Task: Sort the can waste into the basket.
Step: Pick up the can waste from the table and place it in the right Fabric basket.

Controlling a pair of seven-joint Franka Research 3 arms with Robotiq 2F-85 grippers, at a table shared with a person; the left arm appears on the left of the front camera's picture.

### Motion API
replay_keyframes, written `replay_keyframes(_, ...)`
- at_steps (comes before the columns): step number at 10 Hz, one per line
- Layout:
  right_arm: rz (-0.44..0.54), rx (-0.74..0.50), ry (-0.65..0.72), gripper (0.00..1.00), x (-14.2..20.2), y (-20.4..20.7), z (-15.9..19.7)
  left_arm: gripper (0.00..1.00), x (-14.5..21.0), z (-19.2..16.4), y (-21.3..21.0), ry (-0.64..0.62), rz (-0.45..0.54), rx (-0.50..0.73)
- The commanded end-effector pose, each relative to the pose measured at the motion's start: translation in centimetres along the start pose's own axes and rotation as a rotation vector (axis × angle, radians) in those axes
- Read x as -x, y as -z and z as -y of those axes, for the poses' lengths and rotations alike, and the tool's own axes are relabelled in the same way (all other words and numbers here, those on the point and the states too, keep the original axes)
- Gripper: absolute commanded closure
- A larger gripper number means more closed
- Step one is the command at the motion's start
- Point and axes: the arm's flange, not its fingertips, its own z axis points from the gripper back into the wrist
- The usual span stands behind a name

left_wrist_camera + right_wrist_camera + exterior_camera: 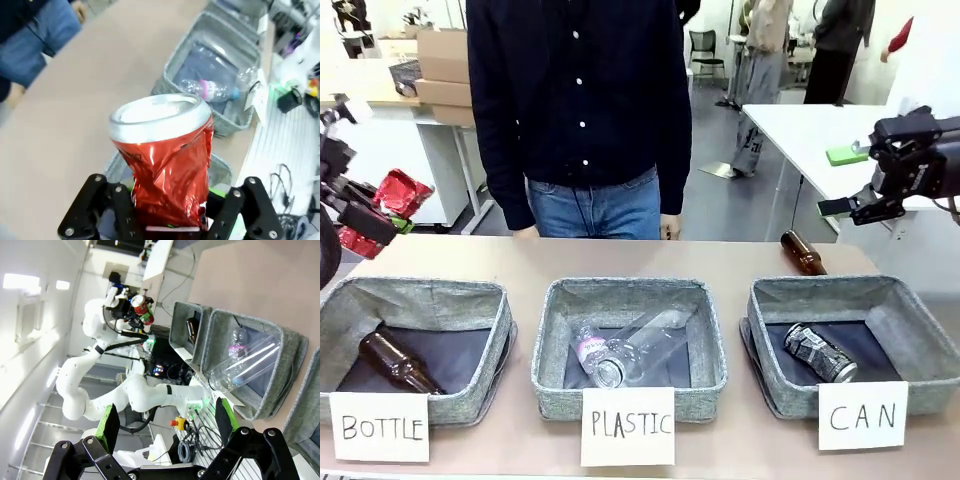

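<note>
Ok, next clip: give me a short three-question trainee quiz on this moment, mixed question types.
1. True or false: the left gripper is shut on the red can.
2. Which basket holds the black and silver can? A) BOTTLE B) PLASTIC C) CAN
3. Fill in: the right gripper is ____ and holds nothing.

Key: 1 true. 2 C, the CAN basket. 3 open.
</note>
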Motion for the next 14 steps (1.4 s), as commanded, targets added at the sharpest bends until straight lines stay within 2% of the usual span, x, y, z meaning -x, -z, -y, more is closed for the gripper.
replay_keyframes(1,-0.009,0.000,-0.019,0.00,-0.1,-0.1,0.0,1.00,-1.6,-3.7,0.2,-0.109,-0.038,-0.021)
replay_keyframes(3,-0.009,0.000,-0.019,0.00,-0.1,-0.1,0.0,1.00,-1.6,-3.7,0.2,-0.109,-0.038,-0.021)
replay_keyframes(4,0.000,0.000,0.001,0.00,0.0,0.0,0.0,1.00,-0.5,-2.4,0.3,-0.067,-0.017,-0.015)
replay_keyframes(5,0.018,0.108,-0.047,0.00,0.1,-1.7,-2.2,1.00,-3.2,-3.0,3.7,0.045,0.100,0.115)
replay_keyframes(6,0.028,0.190,-0.087,0.00,1.7,-4.7,-3.3,1.00,-8.0,-1.7,7.0,0.172,0.171,0.165)
replay_keyframes(7,0.064,0.302,-0.082,0.00,3.7,-8.6,-3.1,1.00,-12.4,0.8,9.4,0.295,0.186,0.192)
replay_keyframes(9,0.284,0.442,-0.007,0.00,9.1,-17.2,-1.9,1.00,-20.0,7.5,14.7,0.462,0.219,0.251)
replay_keyframes(10,0.442,0.501,0.049,0.00,12.9,-20.9,-0.9,1.00,-23.9,11.9,19.1,0.481,0.206,0.242)
replay_keyframes(11,0.548,0.507,0.099,0.00,16.3,-23.2,0.2,1.00,-26.7,15.7,23.2,0.466,0.248,0.231)
replay_keyframes(12,0.615,0.547,0.162,0.00,19.5,-24.5,1.8,1.00,-28.9,19.2,27.6,0.508,0.220,0.207)
replay_keyframes(13,0.649,0.530,0.202,0.00,22.4,-25.2,3.1,1.00,-30.6,21.1,32.2,0.593,0.239,0.053)
replay_keyframes(14,0.645,0.513,0.205,0.00,24.9,-25.1,4.4,1.00,-31.3,23.0,37.1,0.630,0.203,0.073)
